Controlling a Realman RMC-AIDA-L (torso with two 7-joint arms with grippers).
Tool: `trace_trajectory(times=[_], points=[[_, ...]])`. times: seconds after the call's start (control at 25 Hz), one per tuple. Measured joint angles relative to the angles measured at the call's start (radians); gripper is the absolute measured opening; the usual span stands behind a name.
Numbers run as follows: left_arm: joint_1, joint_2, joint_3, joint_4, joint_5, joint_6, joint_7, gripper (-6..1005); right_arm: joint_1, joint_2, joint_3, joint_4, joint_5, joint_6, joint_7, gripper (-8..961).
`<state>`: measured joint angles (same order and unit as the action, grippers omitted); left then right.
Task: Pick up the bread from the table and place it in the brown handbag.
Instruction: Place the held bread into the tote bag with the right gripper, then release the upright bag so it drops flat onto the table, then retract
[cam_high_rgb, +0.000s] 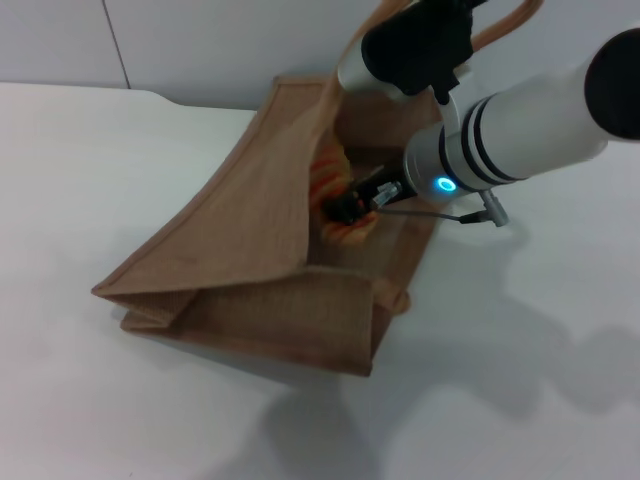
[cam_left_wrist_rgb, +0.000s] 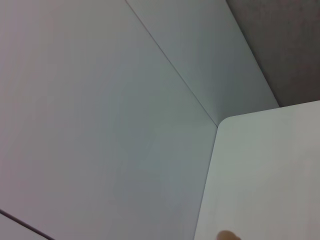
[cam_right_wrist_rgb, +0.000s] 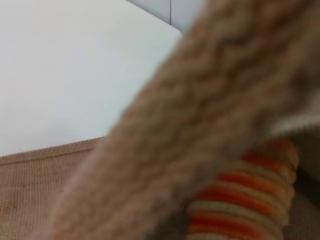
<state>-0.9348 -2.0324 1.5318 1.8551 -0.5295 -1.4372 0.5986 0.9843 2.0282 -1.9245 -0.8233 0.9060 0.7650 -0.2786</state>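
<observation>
- White tabletop (cam_high_rgb: 90, 170) bare on the left; left arm out of the head view, its wrist camera showing the tabletop corner (cam_left_wrist_rgb: 265, 170), wall panels and a bit of brown at the bottom edge.
- Brown handbag (cam_high_rgb: 250, 250) lying tipped toward the left, mouth open toward the right arm, woven tan jute with paler trim along the rim; side panel folded in at the near end.
- Bread (cam_high_rgb: 335, 190) inside the bag's mouth, partly hidden by the front panel and by the jaws; long axis roughly upright in the head view, one end up toward the bag's rim, the other down by the bag's inner wall.
- Bread ridged, with orange and pale tan stripes running across its length, clear in the right wrist view (cam_right_wrist_rgb: 240, 200).
- Right gripper (cam_high_rgb: 355, 205) reaching into the bag from the right, dark jaws clenched on the bread about midway along it, loaf showing above and below the jaws.
- Arched loop handle (cam_high_rgb: 505, 25) behind the right arm; thick woven handle strap (cam_right_wrist_rgb: 190, 125) crossing close in front of the right wrist camera, just beside the bread.
</observation>
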Motion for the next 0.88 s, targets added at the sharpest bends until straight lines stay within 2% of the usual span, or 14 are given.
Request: trace_trajectory(times=[0.2,0.32,0.56,0.76,0.88], points=[[0.001,0.000,-0.002,-0.002,-0.003,0.004,-0.004,94,0.004,0.003,0.001,0.014,0.025,-0.012,-0.025,269],[0.006,0.000,0.001,-0.004,0.001,0.012,-0.008,87,0.005,0.003,0.007,0.015,0.026,-0.012,-0.026,476],[0.040,0.001,-0.012,-0.007,0.002,0.015,-0.008,84,-0.013,-0.002,0.026,0.033,0.023,-0.002,-0.023,730],[0.096,0.003,-0.048,-0.007,0.017,0.024,-0.004,83,-0.033,-0.008,0.056,0.061,-0.004,0.043,-0.028,894],[0.134,0.003,-0.082,-0.007,0.042,0.027,-0.003,82,-0.061,-0.010,0.113,0.053,-0.072,0.088,-0.027,893]])
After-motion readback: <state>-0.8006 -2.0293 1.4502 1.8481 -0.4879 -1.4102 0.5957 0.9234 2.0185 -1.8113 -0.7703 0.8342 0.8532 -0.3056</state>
